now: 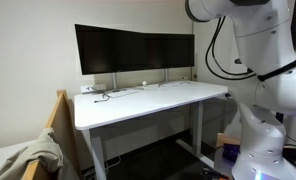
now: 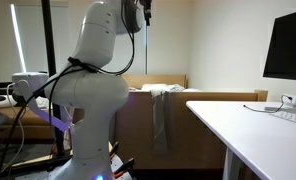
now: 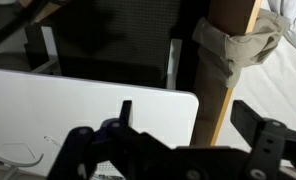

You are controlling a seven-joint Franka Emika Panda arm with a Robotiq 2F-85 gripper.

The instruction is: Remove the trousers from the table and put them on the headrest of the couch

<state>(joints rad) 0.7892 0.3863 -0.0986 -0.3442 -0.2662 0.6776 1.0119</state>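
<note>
One big white table has no cloth on it in any view. Next to its end stands the headrest of the couch, a tan wooden board that leans a little. The trousers hang over the top edge of that board in both exterior views, and their long side runs down the board. In the wrist view the trousers lie up and to the right of the gripper, past the table's corner and well apart from it. The gripper hangs over the table with its jaws wide and nothing in them. I think the job looks done, so the next move only needs to back away without catching the cloth.
</note>
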